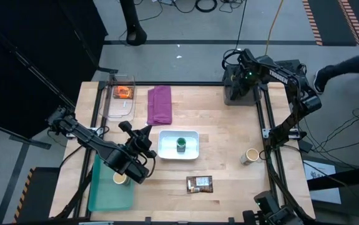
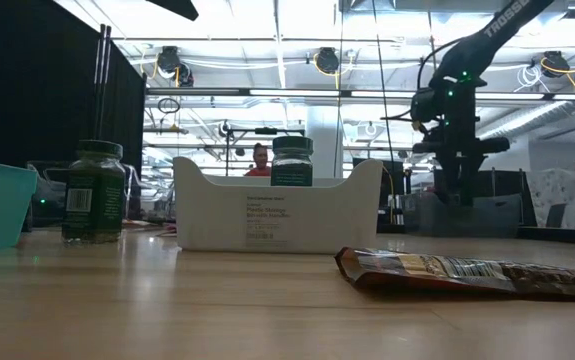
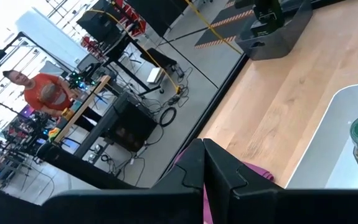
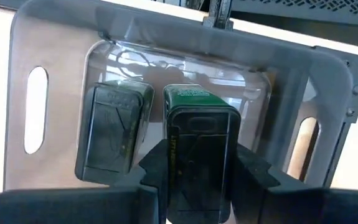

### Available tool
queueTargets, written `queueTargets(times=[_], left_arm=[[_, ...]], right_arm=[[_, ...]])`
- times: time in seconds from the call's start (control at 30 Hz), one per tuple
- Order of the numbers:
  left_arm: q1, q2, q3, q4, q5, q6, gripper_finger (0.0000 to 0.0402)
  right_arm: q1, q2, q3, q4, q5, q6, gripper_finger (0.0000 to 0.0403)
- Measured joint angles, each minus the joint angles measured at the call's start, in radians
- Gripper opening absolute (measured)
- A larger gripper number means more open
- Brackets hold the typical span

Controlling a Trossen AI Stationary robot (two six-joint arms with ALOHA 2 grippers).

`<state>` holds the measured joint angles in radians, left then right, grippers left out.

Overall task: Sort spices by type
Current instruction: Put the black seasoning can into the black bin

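Across the pale wood-plank desk (image 1: 223, 150), a glossy white rectangular tray (image 1: 191, 150) holds a green-lidded jar (image 1: 181, 145); a crinkled dark brown packet (image 1: 200, 184) lies flat nearer the front edge. One tan-lidded jar (image 1: 250, 156) stands toward the right, another (image 1: 120, 179) in the teal bin (image 1: 104, 197); an orange packet (image 1: 123, 92) sits in the clear tray (image 1: 113, 112) beside the folded purple cloth (image 1: 160, 104). Left claw (image 1: 143, 139), fingers pressed together and empty, hovers beside the white tray. Right claw (image 4: 194, 174) rests at the back corner, clamped on a green-topped dark box (image 4: 194, 130). Behind, a workshop room with ceiling lights.
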<state>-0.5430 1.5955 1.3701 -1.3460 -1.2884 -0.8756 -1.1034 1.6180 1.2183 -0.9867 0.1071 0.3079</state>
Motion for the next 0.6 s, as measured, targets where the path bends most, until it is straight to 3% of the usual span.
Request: queueTargets(times=[0.43,0.6], left_arm=[[0.000,0.000,0.000,0.000,0.000,0.000,0.0005],[0.000,0.000,0.000,0.000,0.000,0.000,0.0005]], right_arm=[[0.006,0.001,-0.049,0.056,0.000,0.011,0.0096],[0.005,0.001,-0.049,0.056,0.001,0.010,0.0136]])
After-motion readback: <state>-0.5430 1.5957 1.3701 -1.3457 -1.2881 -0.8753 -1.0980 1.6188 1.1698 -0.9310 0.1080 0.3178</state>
